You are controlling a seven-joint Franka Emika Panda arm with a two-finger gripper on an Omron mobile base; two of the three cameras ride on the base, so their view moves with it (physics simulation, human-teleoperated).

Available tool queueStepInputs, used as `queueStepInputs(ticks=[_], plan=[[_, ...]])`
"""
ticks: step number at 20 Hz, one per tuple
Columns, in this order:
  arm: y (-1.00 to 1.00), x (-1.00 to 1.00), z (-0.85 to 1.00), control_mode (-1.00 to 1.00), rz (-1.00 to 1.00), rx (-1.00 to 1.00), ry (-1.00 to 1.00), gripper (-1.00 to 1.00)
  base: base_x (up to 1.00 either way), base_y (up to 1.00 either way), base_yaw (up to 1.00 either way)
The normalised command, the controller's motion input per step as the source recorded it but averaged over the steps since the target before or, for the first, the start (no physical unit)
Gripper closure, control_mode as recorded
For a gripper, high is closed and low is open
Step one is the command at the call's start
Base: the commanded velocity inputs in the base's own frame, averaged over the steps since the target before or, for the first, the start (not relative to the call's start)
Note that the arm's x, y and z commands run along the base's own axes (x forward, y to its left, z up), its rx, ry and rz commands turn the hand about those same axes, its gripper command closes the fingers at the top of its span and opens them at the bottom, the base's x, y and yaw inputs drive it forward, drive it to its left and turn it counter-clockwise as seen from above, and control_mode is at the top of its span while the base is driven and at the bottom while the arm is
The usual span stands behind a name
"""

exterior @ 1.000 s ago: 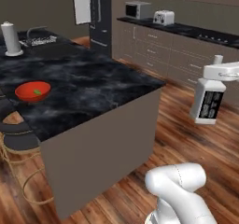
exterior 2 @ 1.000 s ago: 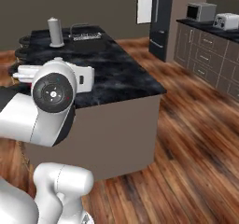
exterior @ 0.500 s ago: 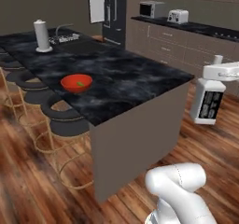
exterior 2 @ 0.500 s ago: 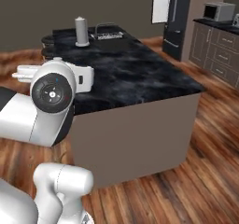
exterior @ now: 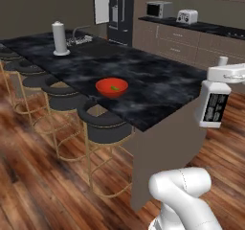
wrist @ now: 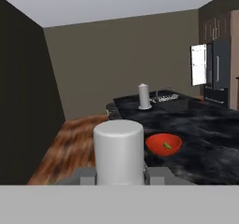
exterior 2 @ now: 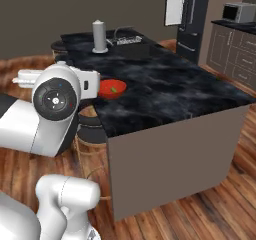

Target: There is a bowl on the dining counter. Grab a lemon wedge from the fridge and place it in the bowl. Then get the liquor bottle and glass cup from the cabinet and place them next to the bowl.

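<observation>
between the two dark finger tips at the bottom of the hand view stands a pale grey, cylindrical, smooth-sided object point(wrist: 118, 152), most likely the glass cup or the top of the liquor bottle from the cabinet; which of the two cannot be told from this angle. the gripper point(wrist: 119, 175) sits partly closed with a finger on each side of the cylinder, so it appears to have hold of it. judging by its look, the thing is rigid, hard and slick, light if it is the cup and heavier and top-heavy if it is the bottle, and breakable either way. a firm squeeze across the round wall, kept upright, suits it best, and it should be set down gently on the stone.

beyond it, on the black marbled dining counter point(exterior: 158, 87), rests the shallow red bowl point(exterior: 111, 86) with a small green-yellow lemon wedge point(exterior: 114, 87) already inside, so the fruit step looks done. the bowl sits near the counter edge above the round dark bar stools with brass legs point(exterior: 103, 122). farther along the counter stands a white upright paper towel roll point(exterior: 59, 38), well apart from the bowl. the dark fridge with one white door panel open point(exterior: 102, 4) stands behind the island.
</observation>
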Motion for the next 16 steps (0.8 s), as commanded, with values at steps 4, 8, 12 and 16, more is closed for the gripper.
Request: queueStepInputs(ticks=[4, 8, 12, 16], plan=[[0.00, 0.00, 0.00, 1.00, 0.00, 0.00, 0.00, 1.00, 0.42, 1.00, -0.26], [0.00, 0.00, 0.00, 1.00, 0.00, 0.00, 0.00, 1.00, 0.49, 1.00, -0.31], [0.00, 0.00, 0.00, 1.00, 0.00, 0.00, 0.00, 1.00, 0.52, 0.98, -0.37], [0.00, 0.00, 0.00, 1.00, 0.00, 0.00, 0.00, 1.00, 0.45, 0.86, -0.43]])
